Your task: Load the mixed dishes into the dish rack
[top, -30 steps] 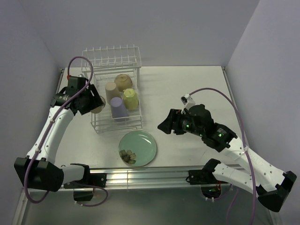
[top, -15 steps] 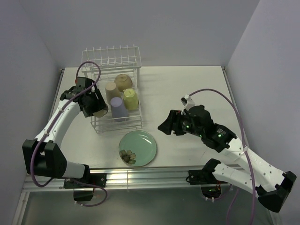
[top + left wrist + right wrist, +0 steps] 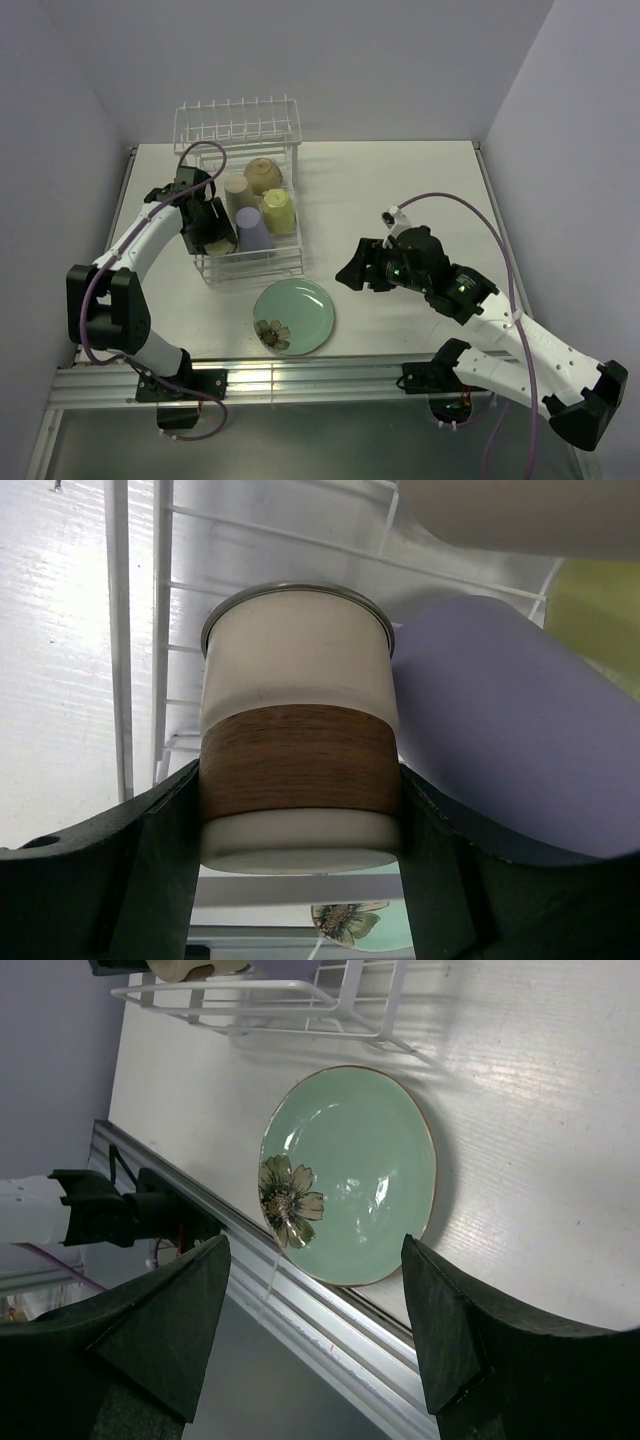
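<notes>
We are looking down on a pale table [image 3: 400, 190], and the white wire dish rack [image 3: 250, 275] is sitting toward its 10 o'clock corner, with its row of upright prongs at the 12 o'clock end. The left arm is reaching to the rack's 9 o'clock side, where the left gripper [image 3: 212, 228] is clenching the small metal cup [image 3: 298, 740]. The right arm is stretching in from 5 o'clock. The right gripper [image 3: 348, 270] is hanging released, holding nothing, its fingers [image 3: 160, 1330] standing wide apart at 2 o'clock of the mint-green plate [image 3: 293, 315]. That plate is lying flat on the table just beyond the rack's 6 o'clock end, its flower motif facing 7 o'clock. Inside the rack tray, the bowl [image 3: 263, 175] is resting at the 12 o'clock end. The yellow-green mug [image 3: 279, 211] is lying at 5 o'clock of the bowl, the tan cup [image 3: 238, 195] at 7 o'clock of it. The lavender cup [image 3: 253, 232] is sitting at 6 o'clock of the tan one. The small cup, white with a wood-coloured band and a metal rim, is being gripped by its sides over the rack wires, just at 9 o'clock of the lavender cup. We cannot tell whether it is touching the wires.
</notes>
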You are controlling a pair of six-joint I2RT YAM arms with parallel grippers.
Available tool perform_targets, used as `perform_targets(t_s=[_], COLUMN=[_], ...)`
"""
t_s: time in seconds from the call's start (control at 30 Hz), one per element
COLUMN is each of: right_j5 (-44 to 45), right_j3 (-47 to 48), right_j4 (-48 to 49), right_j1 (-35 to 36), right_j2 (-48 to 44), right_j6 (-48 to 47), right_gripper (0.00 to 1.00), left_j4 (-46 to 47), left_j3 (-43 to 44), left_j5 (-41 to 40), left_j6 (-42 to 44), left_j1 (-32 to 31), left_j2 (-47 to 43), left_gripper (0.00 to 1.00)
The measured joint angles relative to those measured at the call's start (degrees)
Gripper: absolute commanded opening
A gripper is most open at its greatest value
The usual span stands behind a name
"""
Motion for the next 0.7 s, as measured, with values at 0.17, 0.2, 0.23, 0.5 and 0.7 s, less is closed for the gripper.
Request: perform_targets(t_s=[0.17,0.2,0.23,0.5,0.7], right_j5=[-0.1,-0.2,-0.2,-0.2,-0.5], right_j3=[-0.4,-0.6,-0.8,-2.8,-4.6], right_j4=[0.5,0.5,0.6,2.1,3.1], right_j1=[0.0,0.0,0.0,0.0,0.0], right_j2=[0.5,0.5,0.6,1.1,3.0], right_j6=[-0.2,-0.2,-0.2,-0.4,-0.5], right_gripper=[0.76,0.76,0.76,0.76,0.76], left_j4=[0.5,0.7,0.7,0.8,3.8], left_j3=[0.0,0.0,0.0,0.2,0.2], left_j5=[0.0,0.0,0.0,-0.2,0.4], left_j6=[0.1,0.1,0.1,0.0,-0.4], left_j1=[0.2,0.3,0.4,0.4,-0.1], left_j2=[0.7,0.7,0.8,1.1,4.2], left_gripper=[0.26,0.33,0.37,0.89,0.99])
